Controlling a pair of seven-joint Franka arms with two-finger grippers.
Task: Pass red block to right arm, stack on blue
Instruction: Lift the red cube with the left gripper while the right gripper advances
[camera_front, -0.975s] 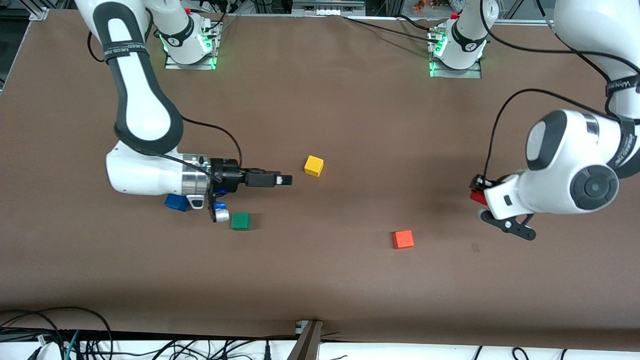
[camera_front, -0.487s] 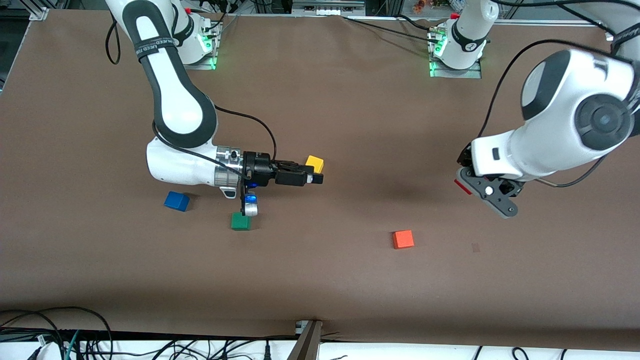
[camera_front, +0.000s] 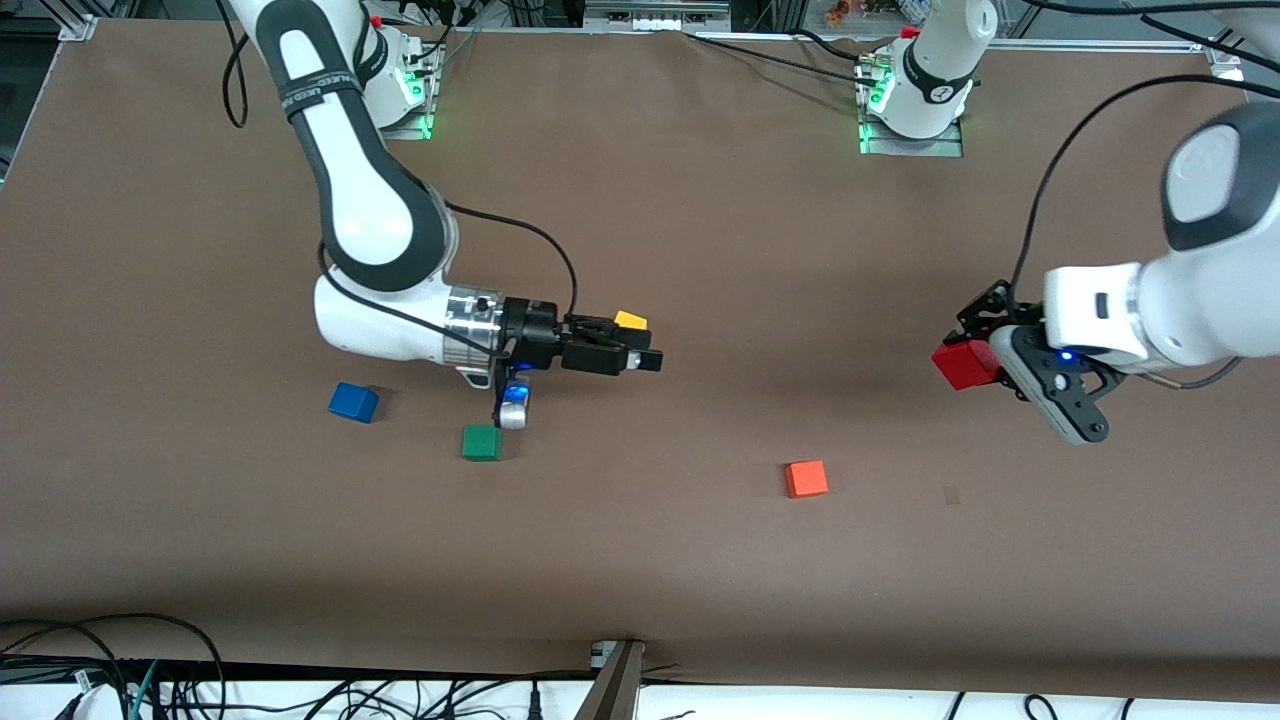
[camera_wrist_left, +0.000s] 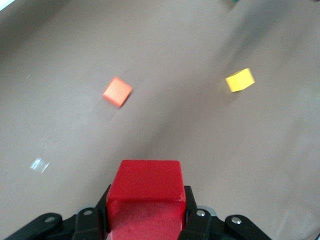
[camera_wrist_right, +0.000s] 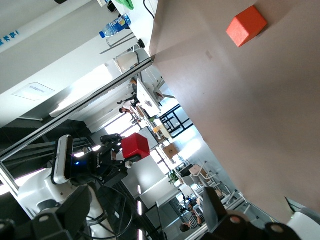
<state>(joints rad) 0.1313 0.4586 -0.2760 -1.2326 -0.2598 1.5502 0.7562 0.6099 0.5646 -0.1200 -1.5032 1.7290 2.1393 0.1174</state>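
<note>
- Left gripper clamped on the small deep-red wooden cube, held in the air over the brown counter at the left arm's end.
- Right gripper horizontal over mid-counter, high up, partly hiding the small yellow cube in the front view; fingers look parted in the right wrist view, nothing between them.
- Small bright-blue cube on the counter at the right arm's end, small green cube near it.
- Small orange cube sits apart, nearer the front camera.
</note>
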